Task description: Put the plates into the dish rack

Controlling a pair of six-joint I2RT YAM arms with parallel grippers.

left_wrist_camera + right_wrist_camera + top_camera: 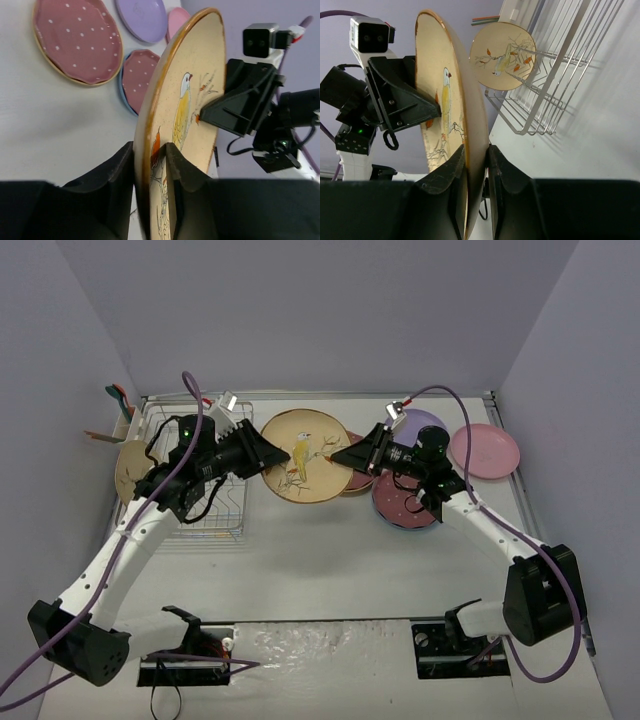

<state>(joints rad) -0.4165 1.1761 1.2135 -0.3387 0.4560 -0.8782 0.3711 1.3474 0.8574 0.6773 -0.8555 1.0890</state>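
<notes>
Top external, held plate: tan bird plate (pixel 303 455) hangs above the middle of the worktop, nearer the far edge. The left gripper (pixel 262 454) and right gripper (pixel 342 458) pinch it at opposite rims. With 2 grips at once, this reads as a handover toward the rack side.
Top external, rack: dish rack (pixel 205 485) sits by the far-left corner, with a second tan plate (pixel 128 472) standing at its left end.
Top external, waiting plates: lilac plate (pixel 428 423), light pink plate (pixel 484 450) and speckled dark pink plate (pixel 405 505) lie flat near the far-right corner.
Left wrist, left pincer: nearly closed, its 2 fingers (pixel 175 170) clamp the bird plate's rim. The plate is held face up at a tilt, and the right gripper's tip meets the opposite rim.
Right wrist, right pincer: the same narrow clamp, fingers (pixel 452 175) astride the other rim, with the rack's tines beyond.
Judgement: the plate needs turning on edge before sliding it between the tines. The right pincer probably has to let go before the left carries the plate over.
</notes>
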